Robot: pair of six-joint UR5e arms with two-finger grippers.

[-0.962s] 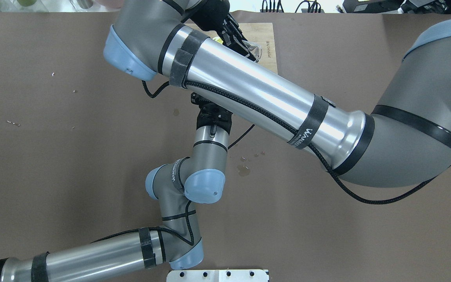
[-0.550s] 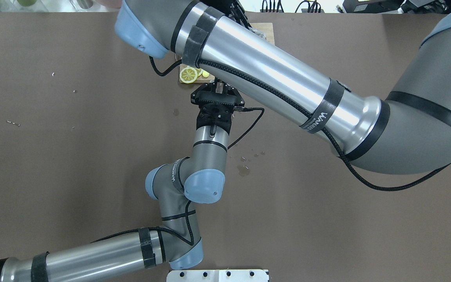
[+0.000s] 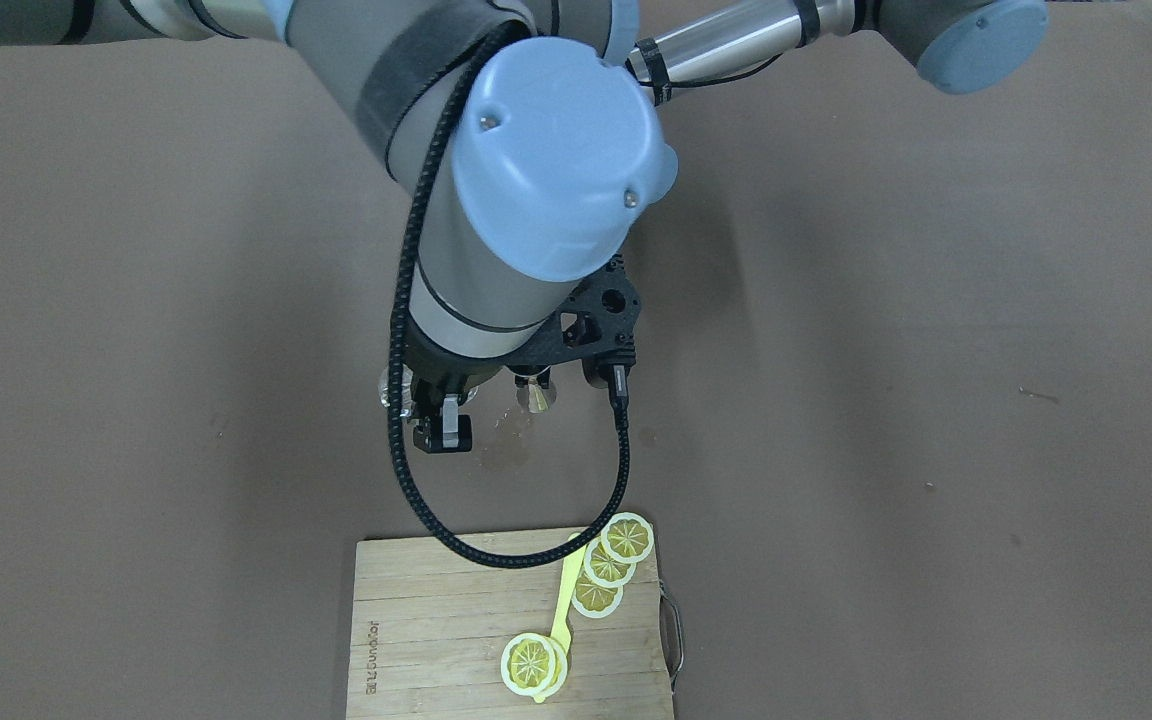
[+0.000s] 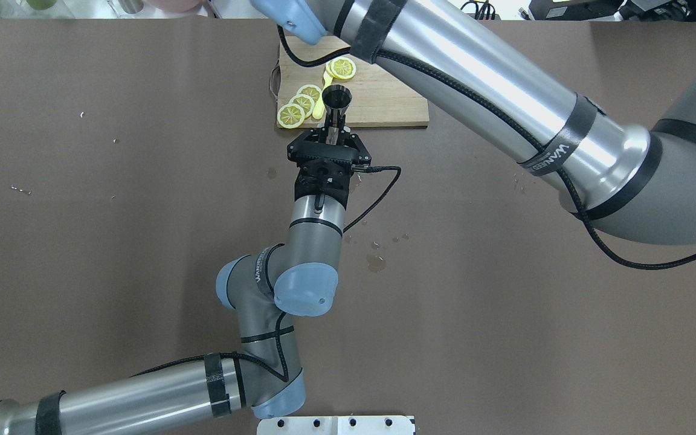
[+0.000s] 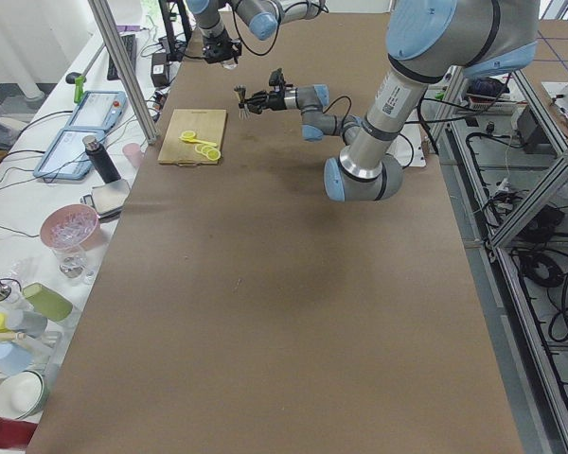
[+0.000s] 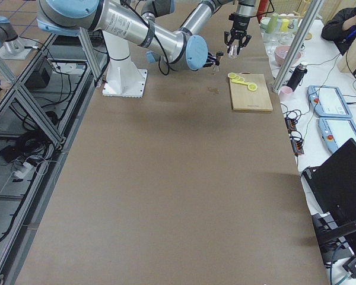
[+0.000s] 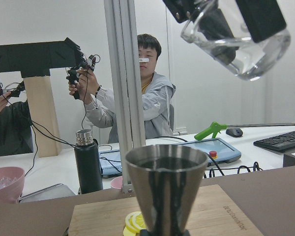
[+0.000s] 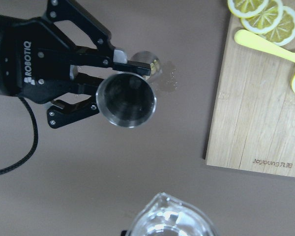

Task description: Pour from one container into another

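Observation:
The steel jigger point(image 4: 336, 98) stands upright above the table's brown cover, just in front of the cutting board, with my left gripper point(image 4: 331, 134) shut on its waist. From the right wrist camera I look straight down into the jigger's dark mouth point(image 8: 126, 100). The clear glass point(image 7: 236, 34) hangs tilted above the jigger point(image 7: 166, 187) and a little to one side. My right gripper point(image 7: 231, 24) is shut on the glass, and a little clear liquid shows in it. The glass's rim point(image 8: 169, 219) lies at the bottom of the right wrist view.
A wooden cutting board point(image 4: 384, 103) holds lemon slices point(image 4: 299, 104) and a yellow utensil. Wet spots point(image 4: 376, 262) mark the cover. My right arm point(image 4: 493, 78) spans the back right. Beyond the table's far edge are a black bottle point(image 7: 88, 160) and seated people point(image 7: 147, 98).
My right arm has swung toward the table's far edge, uncovering the jigger and cutting board. The left gripper holding the jigger has stayed almost in place.

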